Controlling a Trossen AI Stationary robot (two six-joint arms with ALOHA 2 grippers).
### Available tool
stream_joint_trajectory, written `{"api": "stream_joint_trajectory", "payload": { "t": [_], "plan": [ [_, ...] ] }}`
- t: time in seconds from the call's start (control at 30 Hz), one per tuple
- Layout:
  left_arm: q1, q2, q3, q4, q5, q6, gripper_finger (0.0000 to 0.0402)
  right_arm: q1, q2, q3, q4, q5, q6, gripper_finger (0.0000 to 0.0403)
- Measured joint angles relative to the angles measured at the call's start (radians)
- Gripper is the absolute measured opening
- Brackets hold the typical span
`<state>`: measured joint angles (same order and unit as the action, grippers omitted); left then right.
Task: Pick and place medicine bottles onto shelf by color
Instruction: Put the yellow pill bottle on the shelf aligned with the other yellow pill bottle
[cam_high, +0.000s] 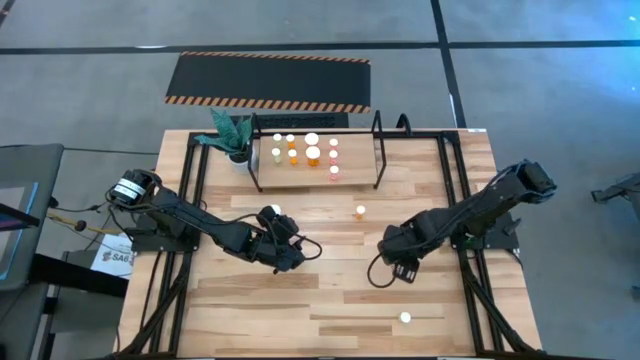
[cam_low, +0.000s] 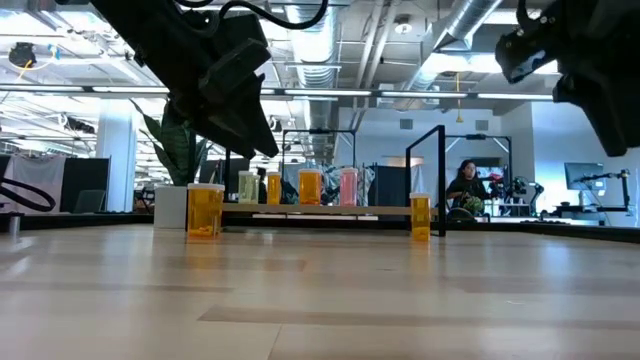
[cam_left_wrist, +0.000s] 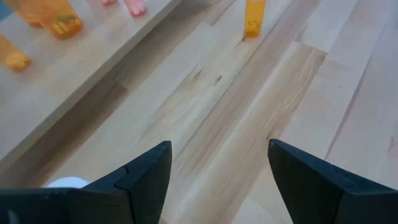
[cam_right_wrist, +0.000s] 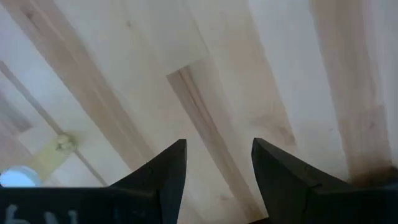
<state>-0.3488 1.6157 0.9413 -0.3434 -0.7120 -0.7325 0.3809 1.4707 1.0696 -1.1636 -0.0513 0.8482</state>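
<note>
My left hand (cam_high: 283, 240) hangs wide and empty mid-counter, beside 1 white-capped bottle (cam_high: 275, 211). My right hand (cam_high: 398, 268) is parted, holding nothing. Most bottles stand on the shelf (cam_high: 300, 175); 3 remain loose. Next, I'd grasp that nearest bottle.

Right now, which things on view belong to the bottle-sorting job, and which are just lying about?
Job:
- shelf
- bottles on the shelf
- loose bottles: mid-table, near left end effector, front right

Lying about:
- potted plant
- striped mat
</note>
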Motion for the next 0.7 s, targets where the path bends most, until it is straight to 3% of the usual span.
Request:
{"api": "stream_joint_trajectory", "payload": {
  "t": [0.27, 0.7],
  "plan": [
    [-0.008, 0.000, 0.000, -0.001, 0.094, -0.032, 0.0254, 0.084, 0.019, 0.000, 0.075, -0.027, 0.030, 0.0207],
    [-0.109, 0.000, 0.000, 0.003, 0.128, -0.017, 0.0254, 0.319, 0.007, 0.018, 0.275, -0.031, 0.736, 0.0188]
  ]
}}
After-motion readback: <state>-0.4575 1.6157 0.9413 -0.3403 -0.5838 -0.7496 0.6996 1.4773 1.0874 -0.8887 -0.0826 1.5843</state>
